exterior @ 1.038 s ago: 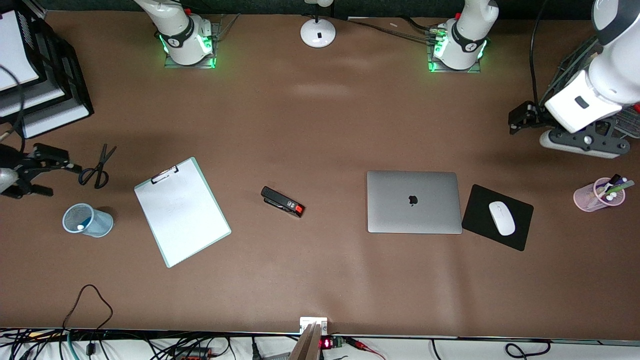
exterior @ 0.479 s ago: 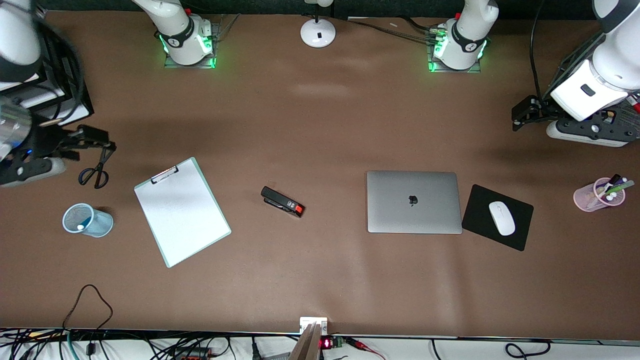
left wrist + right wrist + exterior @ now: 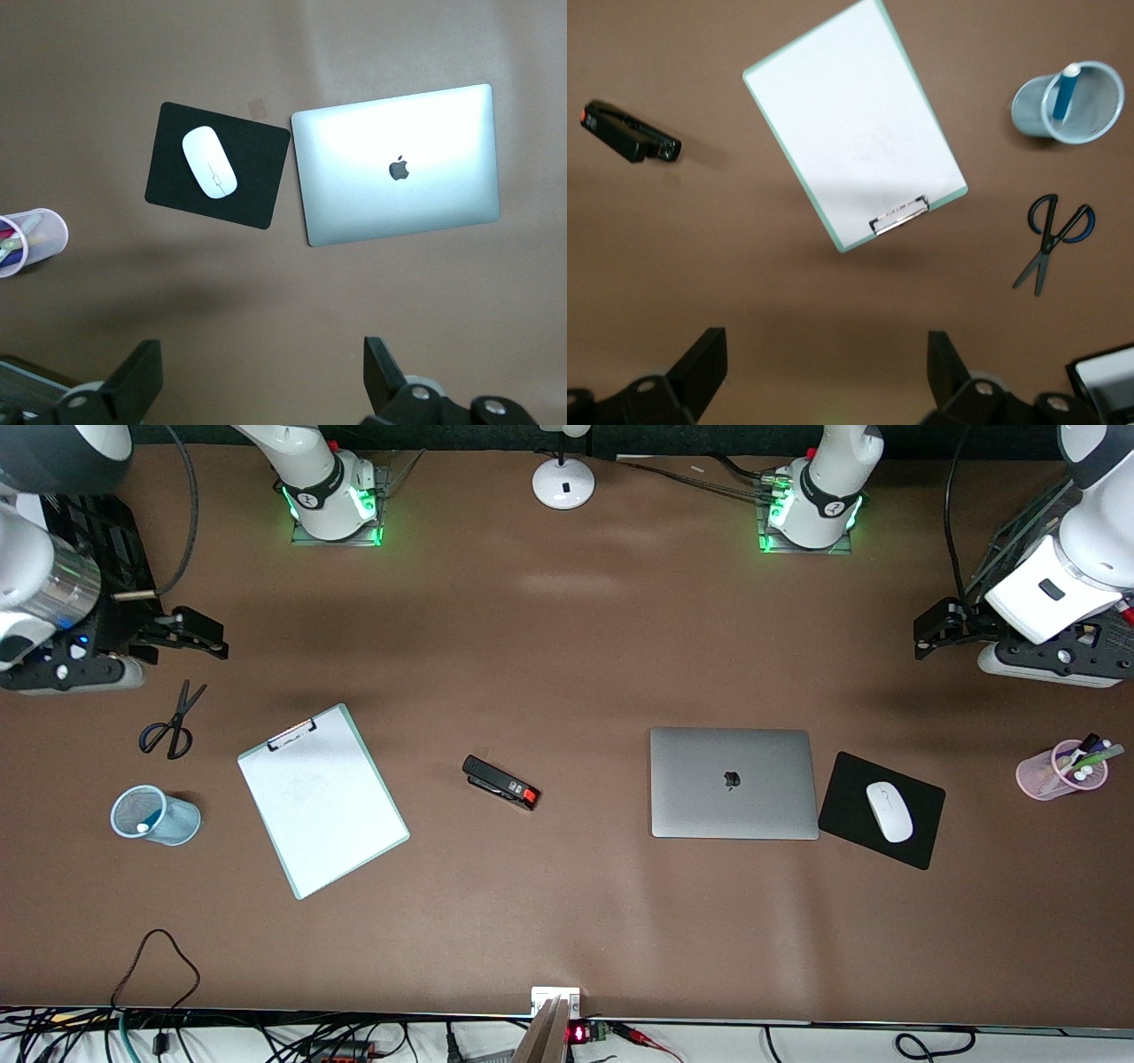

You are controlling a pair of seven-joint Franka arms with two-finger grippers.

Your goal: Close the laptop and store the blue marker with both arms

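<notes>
Since a second ago the right end effector (image 3: 208, 638) has swung up from beside the scissors (image 3: 170, 722) and hangs over bare worktop (image 3: 567, 646), fingers spread. The left end effector (image 3: 930, 627) has shifted only slightly and hovers near its end, fingers also spread. The laptop (image 3: 733, 783) lies shut, logo up, just beside the black mouse pad (image 3: 850, 815) carrying the mouse (image 3: 889, 811). The blue marker (image 3: 1063, 92) stands inside the blue mesh cup (image 3: 155, 815), near the clipboard (image 3: 322, 800).
</notes>
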